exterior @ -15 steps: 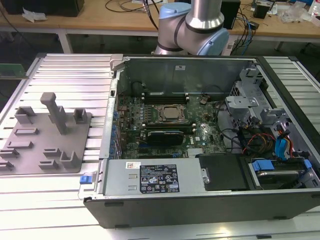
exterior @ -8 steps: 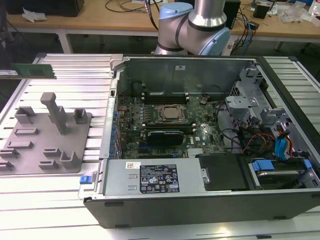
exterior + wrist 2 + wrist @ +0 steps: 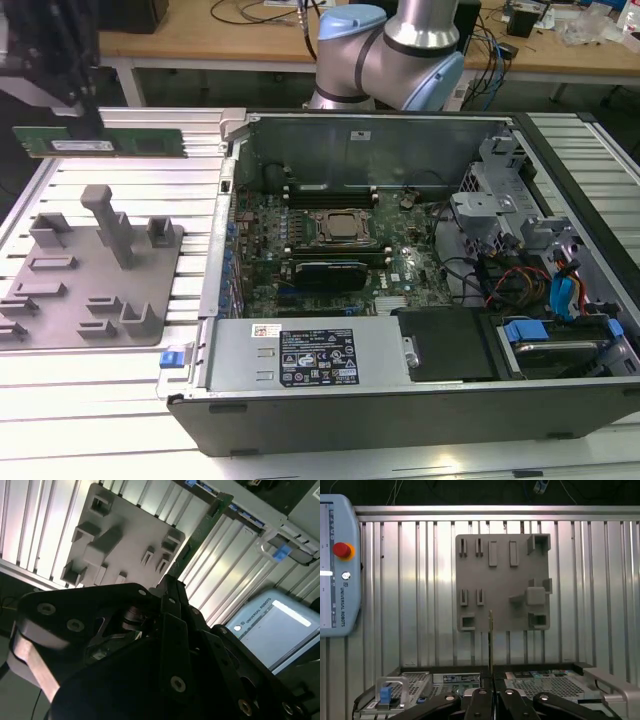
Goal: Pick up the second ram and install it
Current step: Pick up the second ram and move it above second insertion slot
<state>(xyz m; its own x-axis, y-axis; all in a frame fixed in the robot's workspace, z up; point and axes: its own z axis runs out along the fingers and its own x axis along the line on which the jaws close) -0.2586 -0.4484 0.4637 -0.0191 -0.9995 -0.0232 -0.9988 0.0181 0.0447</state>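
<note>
Here the jaws pinch the ram (image 3: 140, 143) by its upper edge, holding it level, clear of the tray (image 3: 160, 270).

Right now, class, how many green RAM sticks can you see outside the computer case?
1: the second ram, gripped in the claw, held up near the grey holder tray at the exterior view's left. Others may sit hidden in the computer case.

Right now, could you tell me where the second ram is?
The ram is clamped in the gripper at the exterior view's upper left, held level beyond the grey tray, to that view's left of the open case.
</note>
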